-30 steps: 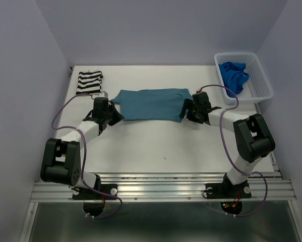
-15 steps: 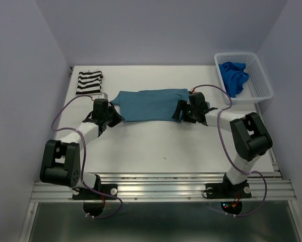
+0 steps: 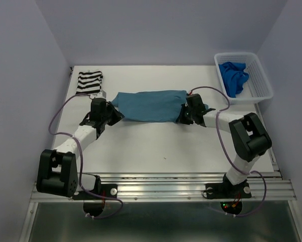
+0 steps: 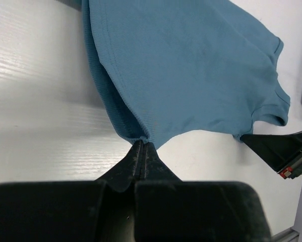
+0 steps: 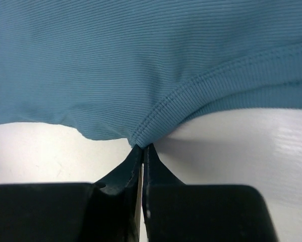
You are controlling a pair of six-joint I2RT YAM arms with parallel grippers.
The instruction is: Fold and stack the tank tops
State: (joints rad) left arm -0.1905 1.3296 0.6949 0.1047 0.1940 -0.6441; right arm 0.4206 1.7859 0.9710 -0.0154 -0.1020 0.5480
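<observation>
Fingers of left gripper were seen pinched tight on hem corner of teal tank top. Right gripper was likewise clamped on ribbed edge at opposite end. Teal tank top was laid flat across mid-table, held between both grippers. Striped tank top was seen folded at far-left corner. Royal blue tank top was left crumpled in white lattice basket, far right.

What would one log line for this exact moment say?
left end effector: shut on teal top | right end effector: shut on teal top | striped top: folded, far left | blue top: in basket
</observation>
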